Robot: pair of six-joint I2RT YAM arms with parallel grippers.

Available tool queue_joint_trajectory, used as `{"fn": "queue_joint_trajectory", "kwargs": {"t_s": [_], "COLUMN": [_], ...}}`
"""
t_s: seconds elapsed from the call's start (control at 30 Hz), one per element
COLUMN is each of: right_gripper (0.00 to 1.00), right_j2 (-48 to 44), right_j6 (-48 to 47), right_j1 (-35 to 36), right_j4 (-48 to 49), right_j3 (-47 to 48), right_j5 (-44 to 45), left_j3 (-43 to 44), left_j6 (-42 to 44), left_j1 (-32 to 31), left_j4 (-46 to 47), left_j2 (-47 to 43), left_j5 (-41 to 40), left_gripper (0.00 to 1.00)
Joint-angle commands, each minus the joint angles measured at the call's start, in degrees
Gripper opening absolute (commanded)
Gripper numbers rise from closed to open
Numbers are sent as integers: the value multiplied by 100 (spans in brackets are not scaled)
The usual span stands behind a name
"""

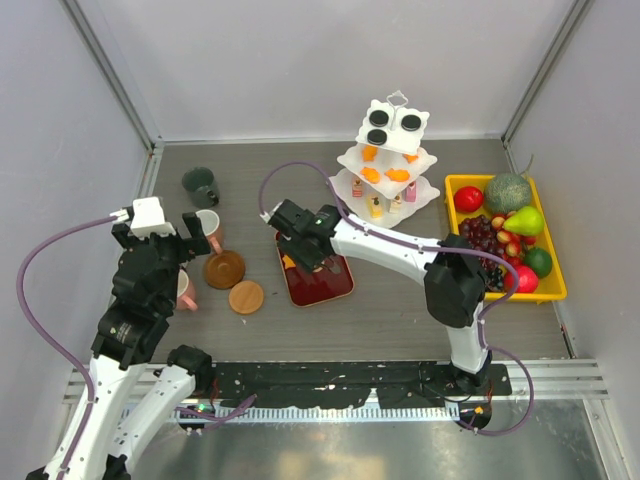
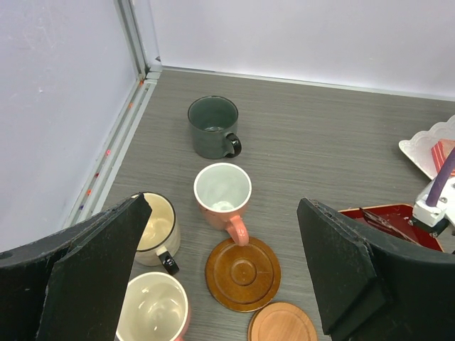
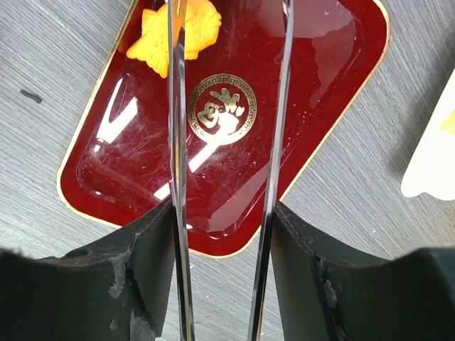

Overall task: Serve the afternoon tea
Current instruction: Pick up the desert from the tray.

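Observation:
The white three-tier stand (image 1: 395,160) holds black round sweets (image 1: 380,120) on top, orange sweets (image 1: 397,175) in the middle and pink-yellow sweets (image 1: 376,207) below. My right gripper (image 3: 224,234) is shut on metal tongs (image 3: 178,142) above the dark red tray (image 3: 227,114). One orange sweet (image 3: 174,32) lies on the tray, under the left blade. My left gripper (image 2: 224,213) is open above the mugs: dark green (image 2: 212,126), pink (image 2: 222,195), cream (image 2: 156,227) and another (image 2: 151,309). Two brown coasters (image 2: 242,263) (image 2: 282,323) lie beside them.
A yellow tray of fruit (image 1: 505,235) stands at the right, near the side wall. The dark red tray (image 1: 315,275) lies mid-table between the coasters (image 1: 224,269) and the stand. Walls close in the back and both sides.

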Motion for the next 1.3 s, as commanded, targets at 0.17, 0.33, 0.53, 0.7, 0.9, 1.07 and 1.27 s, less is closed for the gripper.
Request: {"fn": "queue_joint_trajectory", "kwargs": {"t_s": [0.17, 0.33, 0.53, 0.7, 0.9, 1.07, 1.27], "right_gripper": [57, 56, 55, 52, 46, 46, 45], "right_j2": [291, 458, 476, 520, 371, -59, -613], "right_j6": [6, 77, 305, 341, 314, 270, 165], "right_j1": [-48, -179, -303, -364, -356, -364, -364], "right_j4": [-183, -376, -570, -781, -869, -860, -913], "right_j3": [595, 770, 832, 946, 999, 991, 982], "right_j5": [-109, -504, -847, -777, -759, -619, -566], "left_j3": [-14, -23, -40, -40, -67, -76, -84], "left_j6": [48, 48, 65, 66, 83, 101, 127], "left_j1": [12, 12, 12, 12, 12, 12, 21], "left_j4": [348, 357, 366, 374, 401, 427, 436], "left_j2": [28, 11, -7, -15, -33, -33, -33], "left_j5": [-50, -58, -67, -76, -94, -120, -146], "left_gripper": [98, 98, 97, 98, 98, 98, 97]}}
